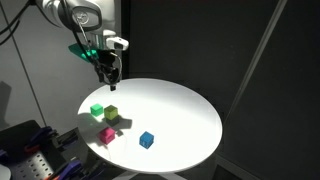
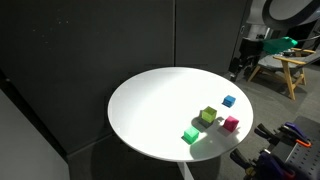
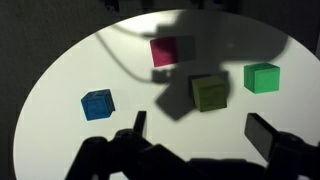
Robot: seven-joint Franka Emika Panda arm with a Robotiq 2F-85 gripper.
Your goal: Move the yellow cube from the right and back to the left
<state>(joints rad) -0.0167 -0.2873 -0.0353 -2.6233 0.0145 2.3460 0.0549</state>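
The yellow cube (image 1: 112, 113) is a small lime-tinted cube on the round white table (image 1: 185, 115). It also shows in the other exterior view (image 2: 208, 115) and in the wrist view (image 3: 210, 93), where shadow covers it. My gripper (image 1: 110, 76) hangs well above the table's edge, apart from every cube; in an exterior view it is at the right (image 2: 240, 68). In the wrist view its two fingers (image 3: 200, 135) stand wide apart with nothing between them. It is open and empty.
A bright green cube (image 1: 97, 110) (image 2: 190, 135) (image 3: 263, 77), a pink cube (image 1: 107, 135) (image 2: 231, 124) (image 3: 165, 52) and a blue cube (image 1: 146, 139) (image 2: 229, 101) (image 3: 98, 104) lie near the yellow cube. A wooden armchair (image 2: 290, 65) is beyond the table.
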